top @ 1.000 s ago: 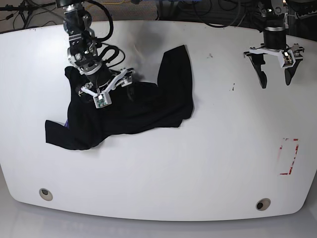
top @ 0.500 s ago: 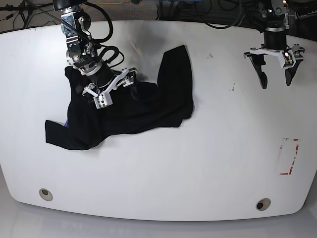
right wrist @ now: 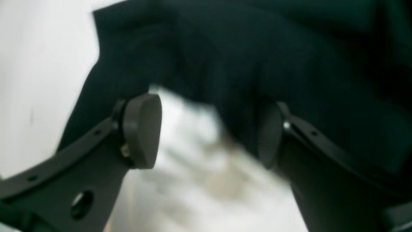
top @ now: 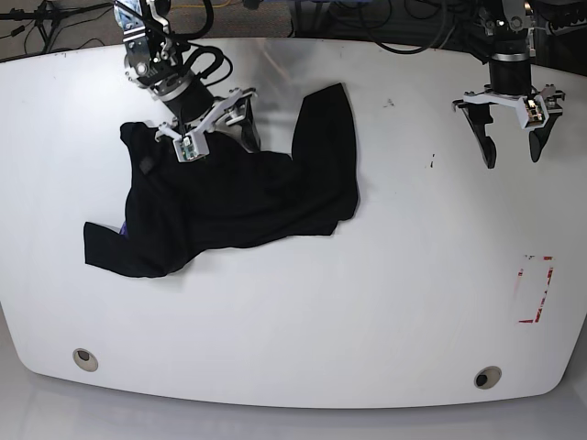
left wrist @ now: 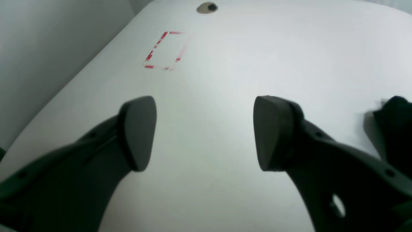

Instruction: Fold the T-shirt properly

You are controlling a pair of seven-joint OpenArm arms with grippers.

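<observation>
The black T-shirt [top: 238,197] lies crumpled on the left half of the white table [top: 367,302], with one part reaching toward the far edge [top: 326,115]. My right gripper [top: 220,142] hovers over the shirt's far edge, open. In the right wrist view it [right wrist: 206,132] has its fingers wide apart, bare table between them and black cloth [right wrist: 257,58] just beyond. My left gripper [top: 512,158] hangs open over bare table at the far right, holding nothing [left wrist: 206,132]. A bit of black cloth [left wrist: 397,125] shows at the left wrist view's right edge.
A red dashed rectangle [top: 534,289] [left wrist: 164,50] marks the table near its right edge. Round holes sit at the front corners [top: 84,358] [top: 487,377] [left wrist: 207,7]. Cables crowd the space behind the far edge [top: 367,23].
My right gripper has drawn back from the middle of the shirt toward the table's far edge. The shirt and the left arm have stayed in place.
</observation>
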